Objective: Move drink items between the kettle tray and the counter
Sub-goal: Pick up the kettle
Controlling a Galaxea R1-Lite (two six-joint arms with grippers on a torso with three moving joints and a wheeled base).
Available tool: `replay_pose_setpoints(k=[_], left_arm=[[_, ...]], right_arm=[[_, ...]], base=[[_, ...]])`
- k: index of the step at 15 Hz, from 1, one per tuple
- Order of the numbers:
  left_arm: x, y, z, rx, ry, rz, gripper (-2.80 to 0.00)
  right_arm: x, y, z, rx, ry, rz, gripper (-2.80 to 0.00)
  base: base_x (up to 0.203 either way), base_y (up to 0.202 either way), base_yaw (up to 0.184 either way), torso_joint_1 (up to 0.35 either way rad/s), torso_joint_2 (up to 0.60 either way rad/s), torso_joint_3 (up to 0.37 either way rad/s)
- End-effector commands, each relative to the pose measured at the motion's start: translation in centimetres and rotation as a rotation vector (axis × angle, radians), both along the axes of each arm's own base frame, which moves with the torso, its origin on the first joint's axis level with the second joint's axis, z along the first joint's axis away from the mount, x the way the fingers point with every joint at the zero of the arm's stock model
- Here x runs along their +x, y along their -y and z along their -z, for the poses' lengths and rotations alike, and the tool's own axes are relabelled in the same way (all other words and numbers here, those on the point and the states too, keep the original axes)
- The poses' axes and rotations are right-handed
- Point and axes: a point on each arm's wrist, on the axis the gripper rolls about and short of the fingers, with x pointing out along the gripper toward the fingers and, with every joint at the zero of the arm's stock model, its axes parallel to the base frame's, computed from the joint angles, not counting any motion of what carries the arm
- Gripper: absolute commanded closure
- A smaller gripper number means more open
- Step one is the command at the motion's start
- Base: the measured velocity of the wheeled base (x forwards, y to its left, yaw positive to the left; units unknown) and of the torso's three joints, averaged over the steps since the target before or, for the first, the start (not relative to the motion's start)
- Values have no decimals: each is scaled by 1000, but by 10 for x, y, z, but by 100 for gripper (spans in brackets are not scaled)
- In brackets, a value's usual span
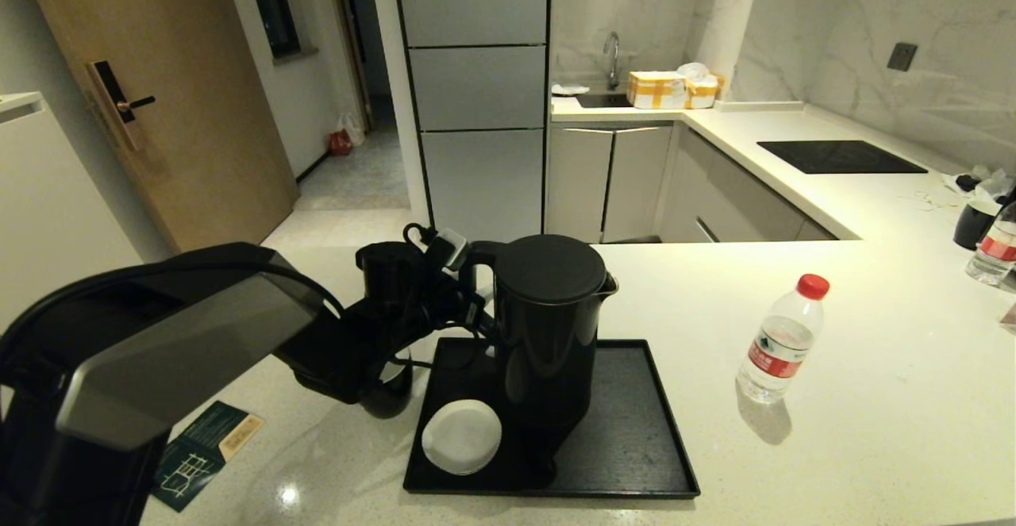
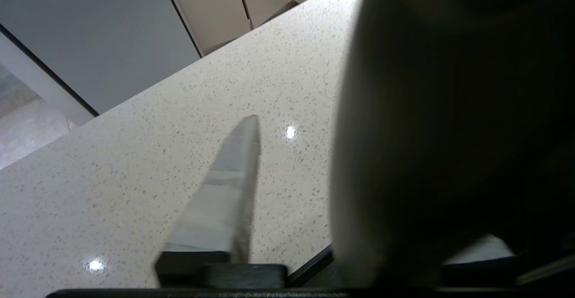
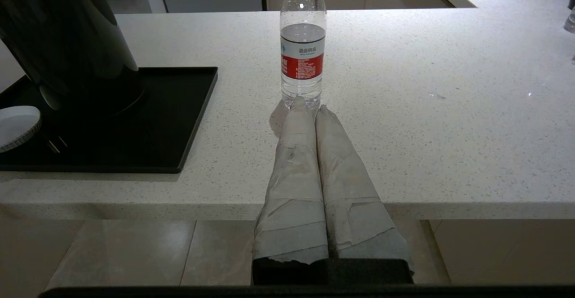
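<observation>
The tall black kettle [image 1: 548, 335] stands on the black kettle tray [image 1: 635, 431], beside a white saucer [image 1: 462, 436]. My left gripper [image 1: 470, 294] is at the kettle's handle on its left side. In the left wrist view the left gripper [image 2: 314, 129] is open: one taped finger [image 2: 224, 199] shows, with a gap to the dark kettle [image 2: 449, 131] that hides the other. A small black cup [image 1: 389, 395] sits on the counter [image 1: 873, 399] left of the tray, partly under my arm. The red-capped bottle [image 1: 782, 339] stands on the counter right of the tray. My right gripper [image 3: 310, 102] is shut, level with the counter's front edge, before the bottle [image 3: 302, 46].
A green leaflet [image 1: 206, 451] lies near the counter's front left. A black cooktop [image 1: 840, 156] is set in the far counter. A second black cup [image 1: 975, 223] and another bottle [image 1: 996, 248] stand at the far right. The tray [image 3: 170, 122] reaches near the front edge.
</observation>
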Motion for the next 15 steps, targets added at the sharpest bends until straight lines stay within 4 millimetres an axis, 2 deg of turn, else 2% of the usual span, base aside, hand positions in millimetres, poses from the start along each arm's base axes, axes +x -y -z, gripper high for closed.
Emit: replay_pose_setpoints(k=[1, 15], left_arm=[[-4, 0, -10, -11, 24, 3, 0], [-17, 13, -59, -173, 37, -4, 0]], right_arm=[[0, 0, 0, -1, -1, -2, 0], [0, 0, 0, -1, -1, -3, 0]], base=[[0, 0, 0, 0, 0, 0], [0, 0, 0, 0, 0, 0]])
